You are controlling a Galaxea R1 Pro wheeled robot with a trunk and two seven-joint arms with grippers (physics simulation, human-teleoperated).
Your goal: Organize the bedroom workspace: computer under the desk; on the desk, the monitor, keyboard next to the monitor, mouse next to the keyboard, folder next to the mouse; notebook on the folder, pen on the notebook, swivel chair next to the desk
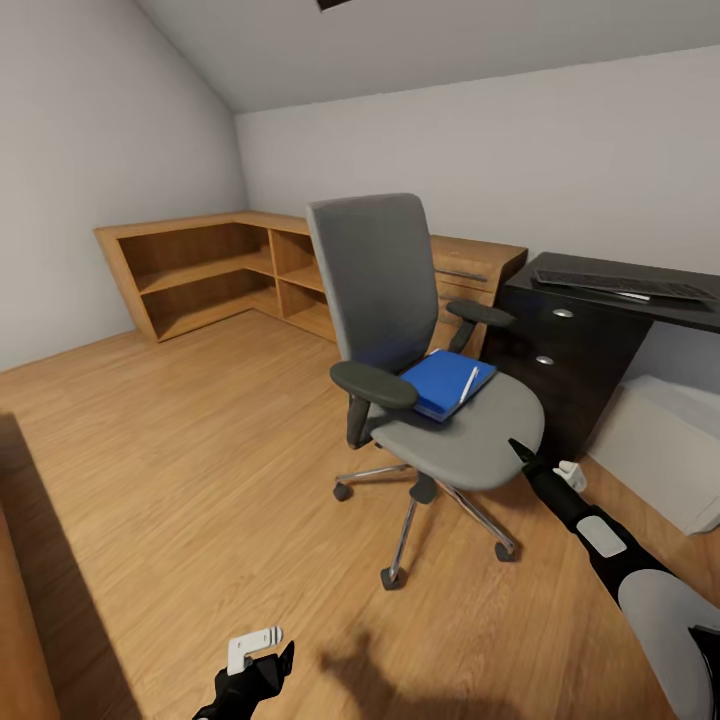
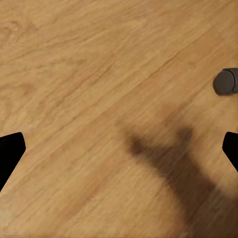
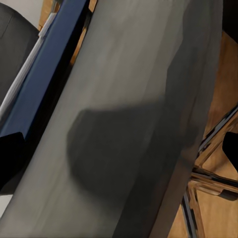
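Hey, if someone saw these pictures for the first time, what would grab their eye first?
The grey swivel chair in mid-room on the wooden floor, with a bright blue folder and a white pen on its seat. Right of it stands the black desk with a keyboard on top, and the right end effector reaches toward the seat.

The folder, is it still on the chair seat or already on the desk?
On the seat: the blue folder lies flat on the swivel chair, with a white pen resting on top.

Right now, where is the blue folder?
In the head view, the blue folder lies on the seat of the swivel chair, near its backrest, with the pen on top; the black desk stands right of it.
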